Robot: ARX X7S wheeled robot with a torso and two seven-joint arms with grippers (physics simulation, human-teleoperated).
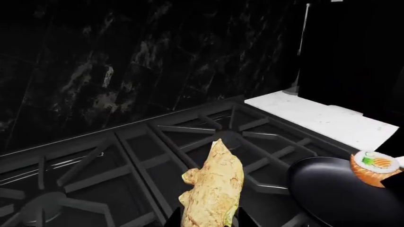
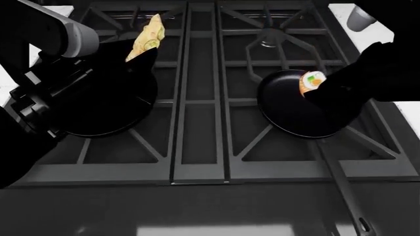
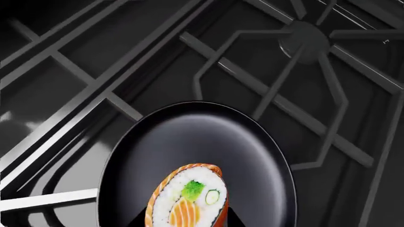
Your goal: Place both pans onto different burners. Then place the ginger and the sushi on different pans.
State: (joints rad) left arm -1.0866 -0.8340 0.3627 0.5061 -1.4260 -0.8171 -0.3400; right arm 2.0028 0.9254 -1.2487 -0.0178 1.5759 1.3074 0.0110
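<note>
Ginger clenched in left hand over left pan's far rim; right hand grips sushi.

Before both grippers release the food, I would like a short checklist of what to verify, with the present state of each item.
1. Left round black frying pan sits on a front burner: ok.
2. Right black frying pan sits on the other front burner: ok.
3. Knobbly yellow-tan ginger is gripped by left gripper: ok.
4. Ginger is over the left pan: cannot tell; it shows at the far rim.
5. Orange round sushi roll is over the right pan, in right gripper: ok.
6. Height of either food above its pan: cannot tell.
</note>
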